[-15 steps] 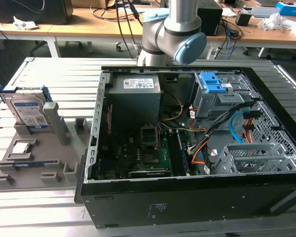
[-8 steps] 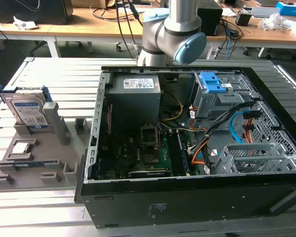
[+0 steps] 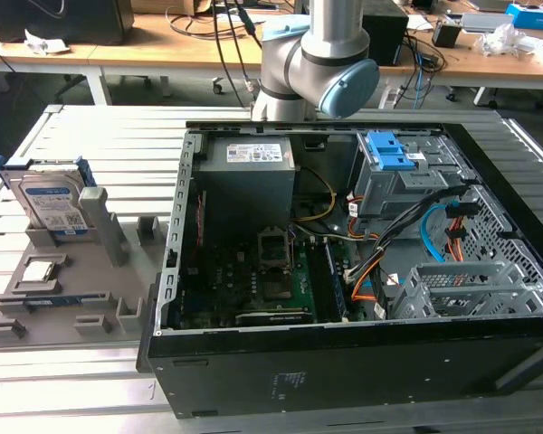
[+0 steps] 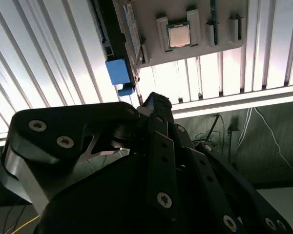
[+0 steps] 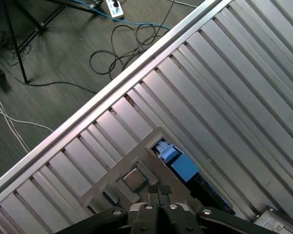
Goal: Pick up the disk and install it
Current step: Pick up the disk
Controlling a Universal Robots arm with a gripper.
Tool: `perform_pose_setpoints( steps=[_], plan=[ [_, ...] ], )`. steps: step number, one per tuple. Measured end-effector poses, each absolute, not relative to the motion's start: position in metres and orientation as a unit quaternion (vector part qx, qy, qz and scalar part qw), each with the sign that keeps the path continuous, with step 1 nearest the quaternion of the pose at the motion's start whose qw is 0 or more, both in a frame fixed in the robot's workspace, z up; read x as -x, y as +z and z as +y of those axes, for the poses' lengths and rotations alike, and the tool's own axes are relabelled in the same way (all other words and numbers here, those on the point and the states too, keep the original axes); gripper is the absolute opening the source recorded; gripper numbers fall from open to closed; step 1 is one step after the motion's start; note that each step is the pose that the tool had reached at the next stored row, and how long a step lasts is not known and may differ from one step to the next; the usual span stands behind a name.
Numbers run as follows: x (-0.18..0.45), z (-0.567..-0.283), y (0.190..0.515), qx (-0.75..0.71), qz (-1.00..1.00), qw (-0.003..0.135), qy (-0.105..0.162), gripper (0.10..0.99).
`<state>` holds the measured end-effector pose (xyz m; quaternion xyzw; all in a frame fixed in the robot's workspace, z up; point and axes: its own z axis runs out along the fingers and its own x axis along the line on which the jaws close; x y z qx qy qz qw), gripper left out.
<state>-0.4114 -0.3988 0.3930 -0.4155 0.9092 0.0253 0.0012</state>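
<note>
The disk [image 3: 50,203], silver with a white-and-blue label and a blue frame, stands on edge in a grey holder [image 3: 104,231] on the slatted table at the exterior view's left. Both wrist views look down on it edge-on, its blue frame [image 5: 181,165] [image 4: 118,72] beside the holder. My gripper [image 5: 159,191] hangs well above the holder, its black fingertips [image 4: 154,100] pressed together with nothing between them and apart from the disk. The arm [image 3: 312,63] rises behind the open computer case [image 3: 344,271].
A small square silver chip [image 3: 38,269] [image 5: 133,179] [image 4: 178,35] lies in the holder near the disk. Inside the case are a grey cage with a blue latch [image 3: 394,163], an empty metal drive cage [image 3: 462,289], cables and a motherboard. Cables trail on the floor [image 5: 122,44].
</note>
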Motion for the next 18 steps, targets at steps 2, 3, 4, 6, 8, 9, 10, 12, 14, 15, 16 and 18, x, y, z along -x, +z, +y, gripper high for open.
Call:
perform_pose_setpoints(
  steps=[2,3,4,6,8,9,10,12,14,15,16,18],
  plan=[
    [0.4114,-0.3988,0.393,0.428,0.903,0.001,0.025,0.106],
    [0.4114,-0.3988,0.3929,0.435,0.9,0.001,0.025,0.106],
    [0.4114,-0.3988,0.3929,0.439,0.898,0.001,0.025,0.106],
    [0.4114,-0.3988,0.3929,0.451,0.892,0.0,0.025,0.106],
    [0.4114,-0.3988,0.393,0.461,0.887,0.0,0.025,0.106],
    [0.4114,-0.3988,0.393,0.473,0.881,0.0,0.025,0.106],
    [0.4114,-0.3988,0.393,0.478,0.878,-0.001,0.025,0.106],
    [0.4114,-0.3988,0.393,0.491,0.871,-0.001,0.025,0.106],
    [0.4114,-0.3988,0.3929,0.507,0.861,-0.001,0.025,0.106],
    [0.4114,-0.3988,0.3929,0.514,0.857,-0.002,0.025,0.106],
    [0.4114,-0.3988,0.393,0.52,0.854,-0.002,0.025,0.106],
    [0.4114,-0.3988,0.393,0.53,0.848,-0.002,0.025,0.106]
  ],
)
